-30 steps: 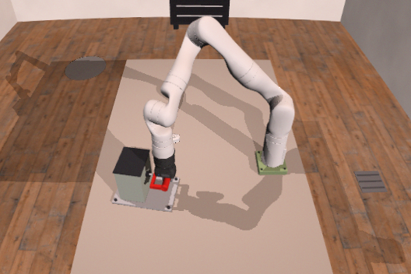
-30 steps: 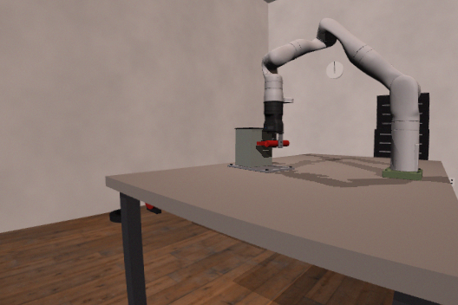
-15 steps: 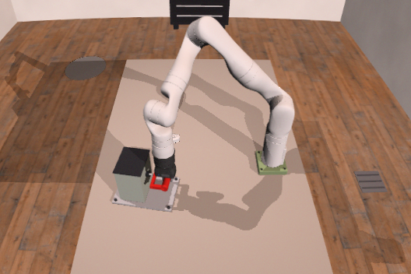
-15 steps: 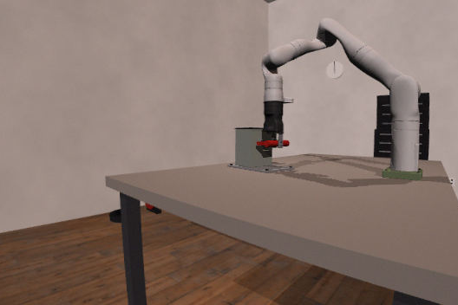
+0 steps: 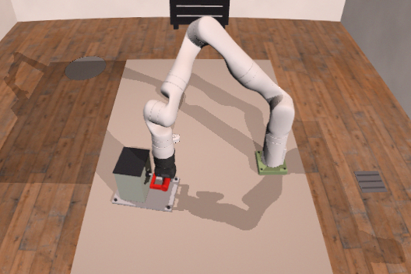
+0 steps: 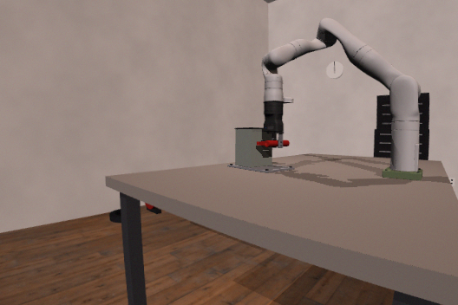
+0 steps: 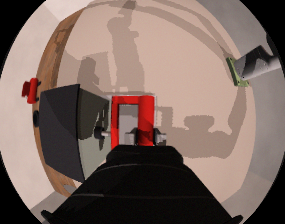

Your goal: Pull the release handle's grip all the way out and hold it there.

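Note:
The release handle's red grip (image 5: 160, 182) sticks out in front of its grey housing with a black top (image 5: 132, 173), which stands on a grey baseplate (image 5: 146, 198) on the table. My gripper (image 5: 163, 176) comes straight down onto the grip's level bar and is shut on it. In the side view the red grip (image 6: 272, 143) sits level, above the table, with my gripper (image 6: 274, 139) around it. In the wrist view the red grip (image 7: 133, 119) is a frame just ahead of my gripper (image 7: 145, 133), beside the housing (image 7: 69, 129).
The arm's green base mount (image 5: 271, 163) stands on the table to the right of the housing. A black shelf unit (image 5: 199, 12) stands against the far wall. A grey round disc (image 5: 86, 68) and a floor vent (image 5: 370, 181) lie on the wooden floor.

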Robot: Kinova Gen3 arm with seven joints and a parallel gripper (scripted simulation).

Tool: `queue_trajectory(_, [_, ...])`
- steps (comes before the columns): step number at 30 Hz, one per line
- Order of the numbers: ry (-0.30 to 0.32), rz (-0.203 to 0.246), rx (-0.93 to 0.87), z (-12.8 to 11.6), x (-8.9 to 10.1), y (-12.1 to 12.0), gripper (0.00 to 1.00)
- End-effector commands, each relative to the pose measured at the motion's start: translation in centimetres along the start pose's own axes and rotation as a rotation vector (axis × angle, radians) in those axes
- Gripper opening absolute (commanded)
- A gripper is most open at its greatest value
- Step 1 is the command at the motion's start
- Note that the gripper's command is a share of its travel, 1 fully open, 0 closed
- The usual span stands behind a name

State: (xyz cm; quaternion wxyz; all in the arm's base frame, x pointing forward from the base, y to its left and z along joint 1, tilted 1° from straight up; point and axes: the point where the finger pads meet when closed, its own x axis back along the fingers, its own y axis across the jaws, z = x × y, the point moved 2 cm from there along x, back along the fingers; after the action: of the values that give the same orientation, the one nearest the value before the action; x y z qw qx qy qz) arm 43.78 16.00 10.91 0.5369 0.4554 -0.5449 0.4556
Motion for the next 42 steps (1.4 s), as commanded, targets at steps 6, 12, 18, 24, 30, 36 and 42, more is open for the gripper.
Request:
queue_trajectory(6, [-0.001, 0.001, 0.0, 0.0, 0.1, 0.0, 0.0])
queue_trajectory(12, [-0.001, 0.001, 0.0, 0.0, 0.1, 0.0, 0.0])
queue_trajectory(18, [-0.001, 0.001, 0.0, 0.0, 0.1, 0.1, 0.0])
queue_trajectory(24, [-0.001, 0.001, 0.0, 0.0, 0.1, 0.4, 0.0])
queue_trajectory(30, [-0.001, 0.001, 0.0, 0.0, 0.1, 1.4, 0.0])
queue_trajectory(36, [-0.001, 0.001, 0.0, 0.0, 0.1, 2.6, 0.0])
queue_trajectory(42, [-0.001, 0.001, 0.0, 0.0, 0.1, 3.8, 0.0])
